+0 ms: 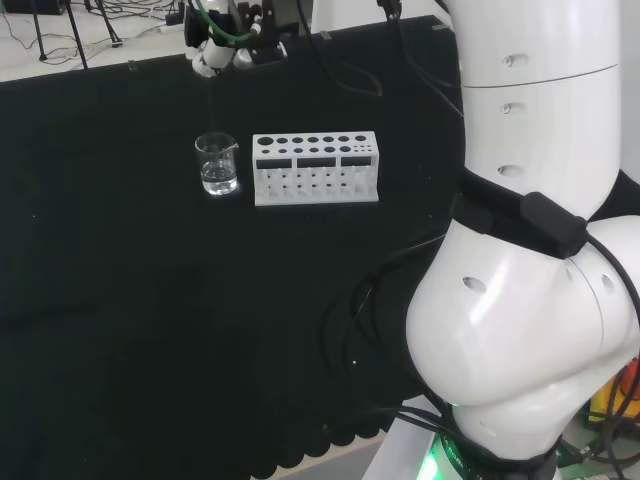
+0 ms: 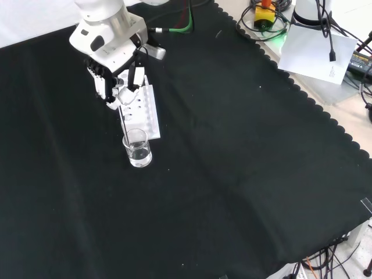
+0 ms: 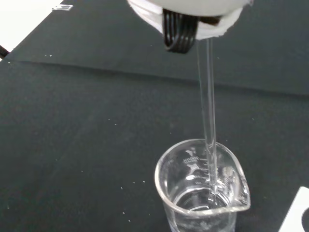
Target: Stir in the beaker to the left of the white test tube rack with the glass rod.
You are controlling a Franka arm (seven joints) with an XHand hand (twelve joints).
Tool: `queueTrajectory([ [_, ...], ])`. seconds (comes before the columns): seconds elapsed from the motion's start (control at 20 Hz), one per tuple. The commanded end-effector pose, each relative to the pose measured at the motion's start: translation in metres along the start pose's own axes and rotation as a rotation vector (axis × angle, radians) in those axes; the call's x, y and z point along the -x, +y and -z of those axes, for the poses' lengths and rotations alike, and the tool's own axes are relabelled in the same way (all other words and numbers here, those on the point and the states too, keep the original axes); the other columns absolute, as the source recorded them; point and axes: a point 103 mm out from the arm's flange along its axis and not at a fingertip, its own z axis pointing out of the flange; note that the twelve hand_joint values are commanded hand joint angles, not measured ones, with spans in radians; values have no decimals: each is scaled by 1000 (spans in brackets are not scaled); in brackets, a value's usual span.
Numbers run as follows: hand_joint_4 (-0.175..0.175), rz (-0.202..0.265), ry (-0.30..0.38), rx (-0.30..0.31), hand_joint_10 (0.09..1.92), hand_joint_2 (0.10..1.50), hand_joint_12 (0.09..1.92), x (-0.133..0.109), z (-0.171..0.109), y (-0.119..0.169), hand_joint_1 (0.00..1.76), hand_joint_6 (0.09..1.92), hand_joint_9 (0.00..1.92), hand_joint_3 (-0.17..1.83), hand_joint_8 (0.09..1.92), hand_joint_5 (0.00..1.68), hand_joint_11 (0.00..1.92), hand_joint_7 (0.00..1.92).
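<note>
A small clear beaker [image 1: 218,165] with a little clear liquid stands on the black cloth just left of the white test tube rack [image 1: 316,168] in the head view. In the front view the beaker [image 2: 138,148] stands in front of the rack [image 2: 144,111]. The hand [image 2: 119,81] hangs above it with its fingers curled round the top of a thin glass rod [image 2: 124,125]. In the wrist view the rod [image 3: 208,111] runs down into the beaker [image 3: 203,186], and its tip is in the liquid near the wall.
Black cloth [image 2: 232,174] covers the bench, with a scalloped edge at the right of the front view. Cables and papers [image 2: 317,49] lie beyond that edge. The arm's white links [image 1: 530,250] fill the right of the head view.
</note>
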Motion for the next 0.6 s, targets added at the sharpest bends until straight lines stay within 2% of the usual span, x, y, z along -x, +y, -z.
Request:
queueTrajectory([
  [0.05, -175, -37, 8, 6, 851, 744, 772, 20, 8, -31, 1314, 583, 1649, 584, 1039, 1142, 1651, 1212],
  [0.2, -175, -37, 9, 8, 851, 744, 772, 13, 11, -43, 1314, 583, 1650, 585, 1039, 1143, 1651, 1212],
  [0.3, -175, -18, 15, 15, 851, 743, 772, -1, 12, -47, 1314, 582, 1650, 586, 1039, 1143, 1651, 1212],
  [0.6, -175, 23, 8, 14, 851, 742, 772, -27, 11, -35, 1314, 582, 1651, 588, 1038, 1143, 1652, 1213],
])
